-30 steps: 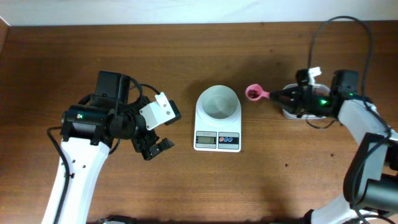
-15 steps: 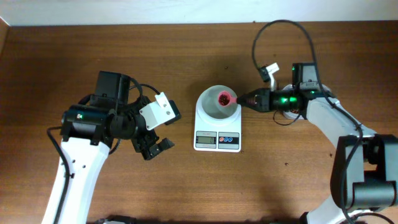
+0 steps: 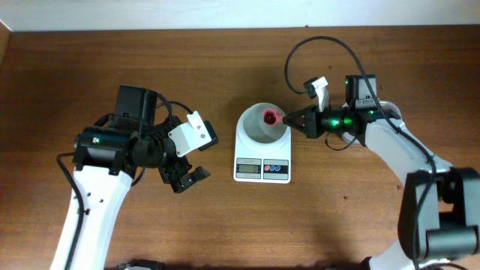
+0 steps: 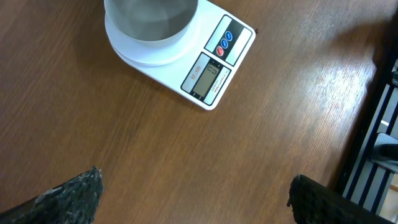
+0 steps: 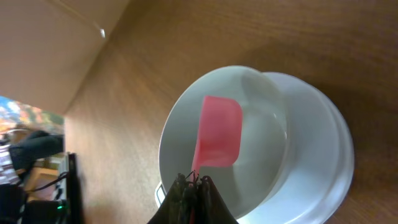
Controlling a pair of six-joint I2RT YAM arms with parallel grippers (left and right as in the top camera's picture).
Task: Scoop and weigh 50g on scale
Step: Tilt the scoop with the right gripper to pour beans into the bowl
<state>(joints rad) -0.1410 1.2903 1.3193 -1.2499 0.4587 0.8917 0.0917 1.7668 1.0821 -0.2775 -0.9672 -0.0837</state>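
The white scale (image 3: 262, 156) stands mid-table with its round bowl (image 3: 255, 129) on top and its display facing the front edge. My right gripper (image 3: 295, 119) is shut on the handle of a pink scoop (image 3: 269, 116), whose cup hangs over the right side of the bowl and looks dark red inside. In the right wrist view the pink scoop (image 5: 217, 134) shows its smooth back above the bowl's rim (image 5: 171, 124), held by the right gripper (image 5: 194, 183). My left gripper (image 3: 187, 178) stands open left of the scale. The left gripper (image 4: 196, 199) has bare wood between its fingers and the scale (image 4: 214, 65) ahead of it.
A black cable (image 3: 300, 45) loops up behind the right arm. The pale wall runs along the table's back edge (image 3: 150, 30). In the left wrist view a dark metal frame (image 4: 379, 124) stands past the table's side.
My right arm has carried the pink scoop left, from beside the scale to over the bowl. The left arm has not moved.
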